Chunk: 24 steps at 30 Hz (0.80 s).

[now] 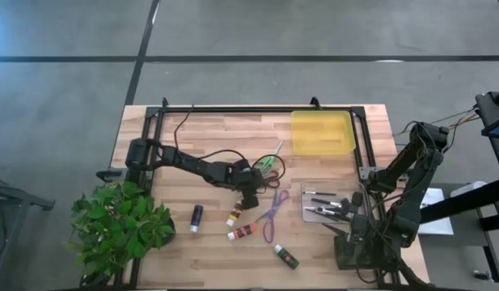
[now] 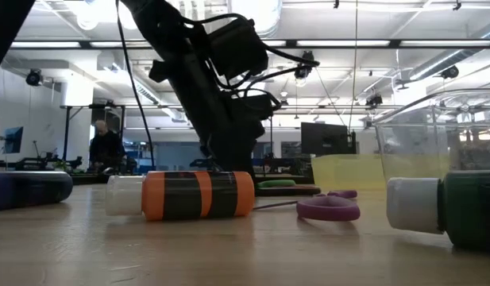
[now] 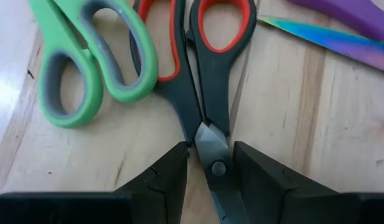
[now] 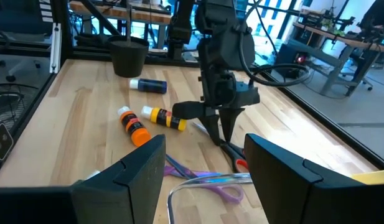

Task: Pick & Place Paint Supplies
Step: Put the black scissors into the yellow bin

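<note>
My left gripper [image 1: 251, 192] points down at the table's middle, part open around the red-handled scissors [image 3: 210, 62]. Green-handled scissors [image 3: 92, 56] lie flat beside them, and purple scissors [image 1: 273, 214] lie just to the right. The purple tube [image 1: 196, 217], yellow tube [image 1: 233, 218], red-orange tube [image 1: 243, 233] and green tube [image 1: 285, 257] lie on their sides nearer the near edge. Dark brushes [image 1: 326, 206] lie in a clear tray. My right gripper [image 4: 204, 168] is open, held above the table's right side and touching nothing. My left gripper straddles the red-handled scissors at the pivot [image 3: 215, 167], where the blades meet the handles, one finger [image 3: 173, 177] on each side. The fingers come from above, pointing down, and lie across the scissors. The scissors lie flat on the table, closed.
A yellow tray [image 1: 322, 133] sits at the far right of the table, and the clear tray [image 1: 310, 190] is in front of my right arm. A leafy potted plant [image 1: 116, 226] stands at the near left corner. A black frame [image 1: 233, 109] runs along the far edge. A cable loops near the green scissors.
</note>
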Each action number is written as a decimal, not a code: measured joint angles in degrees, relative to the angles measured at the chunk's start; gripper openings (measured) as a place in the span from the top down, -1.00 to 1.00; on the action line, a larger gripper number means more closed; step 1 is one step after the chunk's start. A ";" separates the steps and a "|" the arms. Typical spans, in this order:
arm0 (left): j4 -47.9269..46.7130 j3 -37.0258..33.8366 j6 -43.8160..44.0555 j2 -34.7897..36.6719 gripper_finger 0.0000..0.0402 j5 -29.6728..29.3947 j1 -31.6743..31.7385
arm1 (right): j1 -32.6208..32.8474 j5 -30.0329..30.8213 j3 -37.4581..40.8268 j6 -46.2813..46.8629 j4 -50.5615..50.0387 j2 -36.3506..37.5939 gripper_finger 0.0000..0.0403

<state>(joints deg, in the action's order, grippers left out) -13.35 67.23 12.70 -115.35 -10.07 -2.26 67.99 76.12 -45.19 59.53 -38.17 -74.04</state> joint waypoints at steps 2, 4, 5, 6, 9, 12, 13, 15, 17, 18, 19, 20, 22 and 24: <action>0.14 0.21 1.36 -1.05 0.33 -0.73 -0.04 | 0.00 0.01 0.00 0.02 0.12 0.02 -0.08; 0.26 0.30 2.35 -1.92 0.33 -0.90 -0.02 | 0.00 0.00 0.00 0.02 0.09 0.01 -0.08; 0.42 0.32 2.43 -2.31 0.33 -0.87 0.00 | 0.00 0.00 0.00 0.02 0.15 0.02 -0.08; 0.45 0.33 2.58 -2.54 0.33 -0.87 0.00 | 0.00 0.00 0.00 0.02 0.13 0.02 -0.08; -0.19 0.36 3.12 -2.61 0.37 -0.40 0.03 | 0.00 0.00 0.00 0.00 0.15 0.02 -0.08; -0.32 0.36 3.21 -2.52 0.56 -0.02 0.07 | 0.02 0.00 0.00 -0.01 0.15 0.00 -0.08; -0.37 0.36 3.47 -2.50 0.65 -0.04 0.04 | 0.00 0.00 0.00 0.00 0.15 0.00 -0.08; -0.51 0.36 3.66 -2.35 0.79 0.05 0.17 | 0.00 0.00 0.00 0.00 0.15 0.01 -0.08; -0.46 0.36 3.65 -2.20 0.79 0.20 0.26 | 0.01 0.00 0.00 0.01 0.18 0.01 -0.08; -0.35 0.35 3.57 -2.06 0.79 0.22 0.26 | 0.00 -0.01 0.00 0.00 0.20 0.02 -0.08; -0.13 0.25 3.28 -1.81 0.79 0.23 0.28 | 0.00 0.00 0.00 0.00 0.22 0.02 -0.08; 0.06 0.14 2.79 -1.45 0.79 0.43 0.28 | 0.00 -0.02 -0.01 0.00 0.22 0.02 -0.08; 0.39 0.04 2.27 -0.56 0.79 0.66 0.33 | 0.00 -0.02 0.00 0.00 0.22 0.00 -0.08; 0.67 -0.27 1.57 0.55 0.79 0.94 0.34 | 0.00 -0.02 0.00 0.00 0.23 0.02 -0.08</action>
<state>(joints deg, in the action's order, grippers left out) -12.68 66.96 14.27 -114.79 -9.13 -1.92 67.99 76.09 -45.19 59.53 -37.94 -74.02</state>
